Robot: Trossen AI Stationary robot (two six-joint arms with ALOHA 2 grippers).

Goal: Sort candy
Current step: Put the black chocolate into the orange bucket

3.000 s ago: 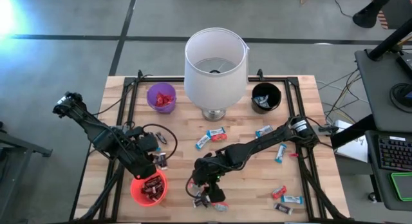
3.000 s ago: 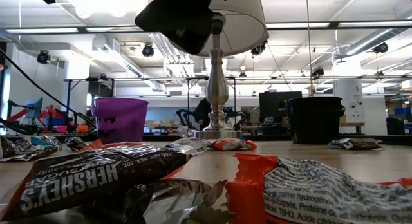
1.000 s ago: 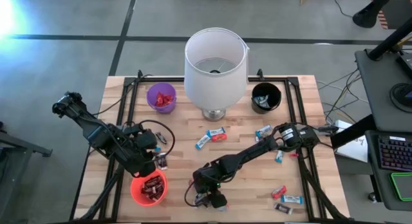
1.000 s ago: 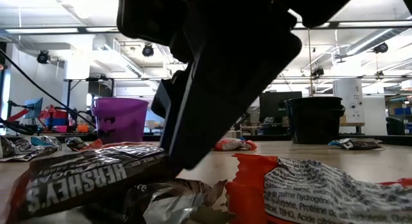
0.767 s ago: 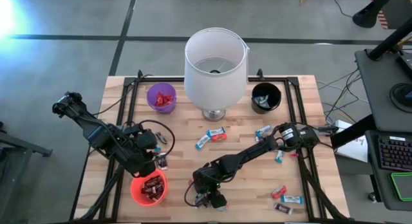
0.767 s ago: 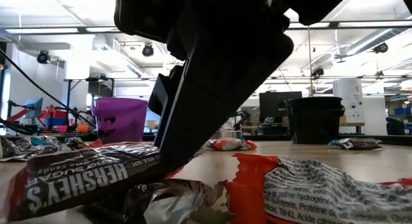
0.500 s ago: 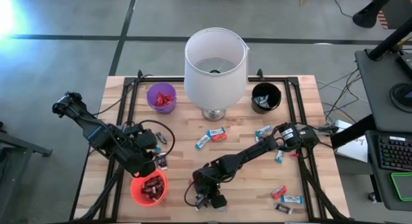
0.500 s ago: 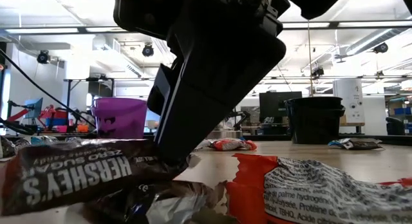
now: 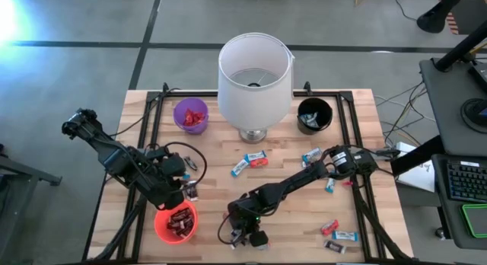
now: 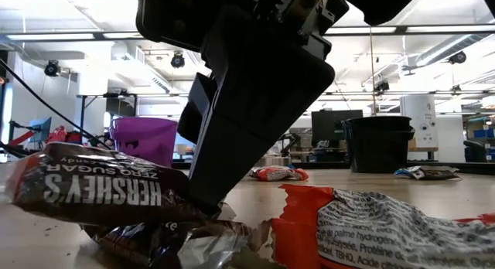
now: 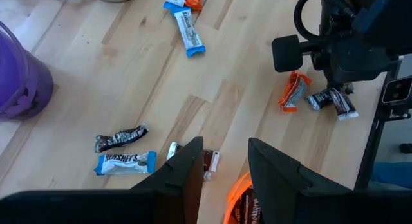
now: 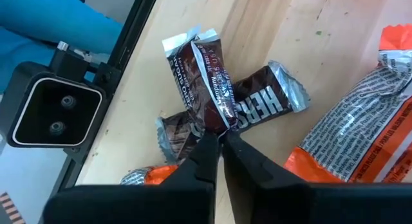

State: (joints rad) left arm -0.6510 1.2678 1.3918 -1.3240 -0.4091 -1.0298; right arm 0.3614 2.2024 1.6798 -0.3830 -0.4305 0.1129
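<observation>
Right wrist view: right pincer (image 12: pixel 222 139) pinching crimped end of dark candy bar (image 12: pixel 205 79); light, crinkly, slippery wrapper, grip seam. Left pincer (image 11: pixel 222 161) spread above counter (image 11: pixel 148 76).

Workshop room around a pale wooden table

The table (image 9: pixel 289 154) stands on a grey floor (image 9: pixel 76 75) crossed by dark lines; off its right edge sits a desk with a keyboard (image 9: pixel 466 181). Beyond the far edge (seen level) an open hall shows white ceiling beams (image 10: pixel 433 29), hanging lights and cluttered benches (image 10: pixel 46 137).
</observation>
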